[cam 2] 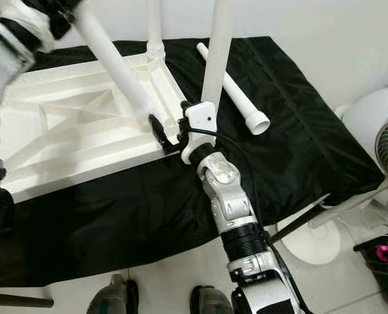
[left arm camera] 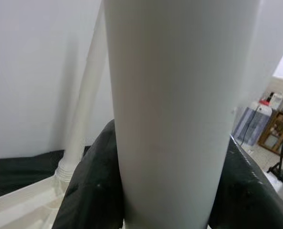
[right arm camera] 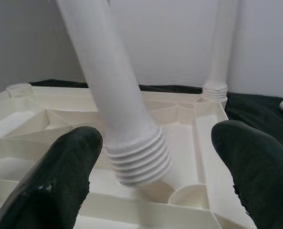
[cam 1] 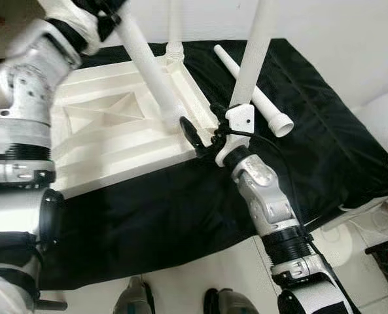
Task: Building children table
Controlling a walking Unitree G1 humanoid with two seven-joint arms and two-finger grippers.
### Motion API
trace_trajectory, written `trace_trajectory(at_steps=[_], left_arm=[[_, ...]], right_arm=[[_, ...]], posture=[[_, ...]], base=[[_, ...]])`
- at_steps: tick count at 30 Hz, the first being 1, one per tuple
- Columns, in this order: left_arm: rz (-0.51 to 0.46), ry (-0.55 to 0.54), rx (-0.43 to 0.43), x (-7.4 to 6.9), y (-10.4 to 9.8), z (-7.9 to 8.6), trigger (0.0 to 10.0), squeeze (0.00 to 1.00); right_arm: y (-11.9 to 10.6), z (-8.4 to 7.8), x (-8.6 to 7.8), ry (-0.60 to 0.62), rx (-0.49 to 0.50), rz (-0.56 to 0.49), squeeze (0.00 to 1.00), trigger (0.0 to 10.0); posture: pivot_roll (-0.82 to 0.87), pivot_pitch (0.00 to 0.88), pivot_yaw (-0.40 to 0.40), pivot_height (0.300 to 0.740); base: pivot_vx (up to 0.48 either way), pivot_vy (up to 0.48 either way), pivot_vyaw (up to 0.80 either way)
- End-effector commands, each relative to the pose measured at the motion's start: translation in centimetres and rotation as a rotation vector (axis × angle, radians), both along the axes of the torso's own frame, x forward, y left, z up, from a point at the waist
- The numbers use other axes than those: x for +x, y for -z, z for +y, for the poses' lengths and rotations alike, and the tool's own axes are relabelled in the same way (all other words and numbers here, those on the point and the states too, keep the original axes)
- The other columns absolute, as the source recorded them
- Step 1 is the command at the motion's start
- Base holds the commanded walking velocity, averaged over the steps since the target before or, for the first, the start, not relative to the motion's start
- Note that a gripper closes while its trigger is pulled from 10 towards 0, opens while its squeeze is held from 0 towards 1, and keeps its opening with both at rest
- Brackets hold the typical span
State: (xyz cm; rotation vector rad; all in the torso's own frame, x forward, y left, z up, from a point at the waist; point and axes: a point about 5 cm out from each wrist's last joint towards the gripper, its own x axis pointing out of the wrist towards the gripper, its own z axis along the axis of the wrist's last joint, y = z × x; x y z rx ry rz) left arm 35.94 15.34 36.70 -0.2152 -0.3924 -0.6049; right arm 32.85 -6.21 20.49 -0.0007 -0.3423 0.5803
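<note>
A white table top (cam 1: pixel 108 131) lies upside down on a black cloth (cam 1: pixel 180 203). One white leg (cam 1: pixel 174 26) stands upright in its far corner. My left gripper (left arm camera: pixel 170 191) is shut on a second, tilted leg (cam 1: pixel 151 72). That leg's threaded end (right arm camera: pixel 136 157) hovers just above a round socket (right arm camera: pixel 189 195) at the near right corner. My right gripper (right arm camera: pixel 155 176) is open, with a finger on each side of that end and not touching it. A third leg (cam 1: pixel 256 52) rises behind my right wrist, its foot hidden. A fourth leg (cam 1: pixel 252 91) lies loose on the cloth.
A white wall (cam 1: pixel 324 19) runs behind the cloth. A white fan (cam 2: pixel 383 137) stands on the tile floor at the right, with small items (cam 2: pixel 387 252) near it. My feet (cam 1: pixel 135 297) are at the cloth's near edge.
</note>
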Motion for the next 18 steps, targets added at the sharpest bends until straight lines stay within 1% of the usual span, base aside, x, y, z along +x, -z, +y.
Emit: trace_trajectory(at_steps=[1, 2, 3, 5, 6, 8, 9, 10, 11, 15, 18], left_arm=[[-0.074, -0.002, 0.063, -1.0, 0.2, -2.1, 10.0, 0.0], [-0.074, -0.002, 0.063, -1.0, 0.2, -2.1, 10.0, 0.0], [-0.097, -0.008, 0.103, -1.3, 0.7, -3.3, 10.0, 0.0], [-0.113, -0.007, 0.12, -1.9, 1.1, -4.6, 10.0, 0.0], [-0.113, -0.007, 0.12, -1.9, 1.1, -4.6, 10.0, 0.0], [-0.134, -0.012, 0.144, -2.5, 1.3, -5.4, 10.0, 0.0], [-0.134, -0.012, 0.144, -2.5, 1.3, -5.4, 10.0, 0.0], [-0.153, -0.021, 0.148, -3.2, 1.4, -6.3, 10.0, 0.0], [-0.153, -0.021, 0.148, -3.2, 1.4, -6.3, 10.0, 0.0], [-0.175, -0.036, 0.14, -3.8, 1.0, -7.2, 10.0, 0.0], [-0.183, -0.038, 0.141, -4.0, 0.9, -7.5, 10.0, 0.0]], right_arm=[[-0.6, 0.4, 0.3, 0.004, -0.028, -0.031, 0.0, 10.0], [-0.6, 0.4, 0.3, 0.004, -0.028, -0.031, 0.0, 10.0], [-0.7, 0.6, 0.5, 0.017, -0.059, -0.045, 0.0, 10.0], [-0.8, 0.8, 0.9, 0.03, -0.101, -0.045, 0.0, 10.0], [-0.8, 0.8, 0.9, 0.03, -0.101, -0.045, 0.0, 10.0], [-0.7, 1.0, 1.1, 0.036, -0.124, -0.024, 0.0, 10.0], [-0.7, 1.0, 1.1, 0.036, -0.124, -0.024, 0.0, 10.0], [-0.7, 1.3, 1.4, 0.046, -0.162, -0.017, 0.0, 10.0], [-0.7, 1.3, 1.4, 0.046, -0.162, -0.017, 0.0, 10.0], [-0.3, 1.8, 1.9, 0.056, -0.25, -0.027, 0.0, 10.0], [-0.3, 1.8, 2.1, 0.059, -0.25, -0.025, 0.0, 10.0]], posture=[[-0.02, 0.083, -0.045, 0.74], [-0.02, 0.083, -0.045, 0.74], [-0.02, 0.084, -0.045, 0.74], [-0.01, 0.081, -0.05, 0.74], [-0.01, 0.081, -0.05, 0.74], [-0.01, 0.08, -0.055, 0.74], [-0.01, 0.08, -0.055, 0.74], [0.0, 0.077, -0.063, 0.74], [0.0, 0.077, -0.063, 0.74], [0.01, 0.076, -0.069, 0.74], [0.01, 0.076, -0.073, 0.74]], base=[[0.0, 0.0, 0.0], [0.0, 0.0, 0.0], [0.0, 0.0, 0.0], [0.0, 0.0, 0.0], [0.0, 0.0, 0.0], [0.0, 0.0, 0.0], [0.0, 0.0, 0.0], [0.0, 0.0, 0.0], [0.0, 0.0, 0.0], [0.0, 0.0, 0.0], [0.0, 0.0, 0.0]])
